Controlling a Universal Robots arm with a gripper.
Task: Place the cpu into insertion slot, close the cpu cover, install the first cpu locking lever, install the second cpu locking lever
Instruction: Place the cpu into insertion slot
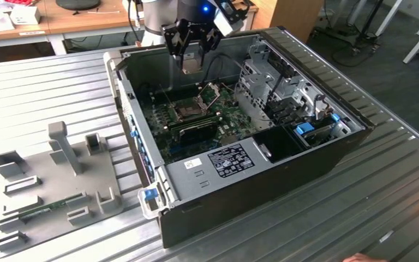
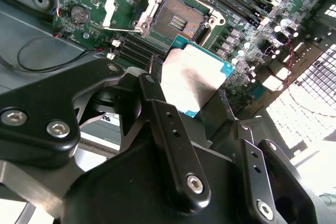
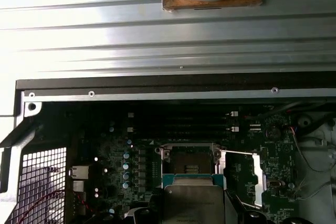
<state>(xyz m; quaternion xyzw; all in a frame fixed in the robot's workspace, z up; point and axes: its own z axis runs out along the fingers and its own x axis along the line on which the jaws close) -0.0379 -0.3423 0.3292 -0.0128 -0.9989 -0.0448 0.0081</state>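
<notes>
While a ribbed metal surface (image 1: 42, 82) fills most of the exterior view, an open black computer case (image 1: 340, 147) is laid on its side upon it. A grey fixture plate (image 1: 57, 185) with upright blocks is set close beside the case, toward the exterior view's left. Inside the case a green circuit board (image 1: 195, 123) is exposed, and a grey metal cover (image 1: 202, 183) is seen at the end of the case nearest the camera.

The end effector (image 1: 190, 61) is held above the board, over the far part of the case. It is closed on the cpu (image 2: 191, 80), which is clamped at its edges between the black fingers (image 2: 157, 114). The cpu's silvery face is shown in both wrist views. The cpu is held clear of the board and near the insertion slot (image 2: 178, 22), whose dark contact field is uncovered. The cpu cover (image 2: 111, 3) is raised open at one side of the slot.

A black-and-white label (image 1: 230, 160) and a smaller white sticker (image 1: 192, 162) are fixed to the grey cover. Their print cannot be read. A round coin cell (image 2: 79, 13) is seated on the board near the cpu cover.
</notes>
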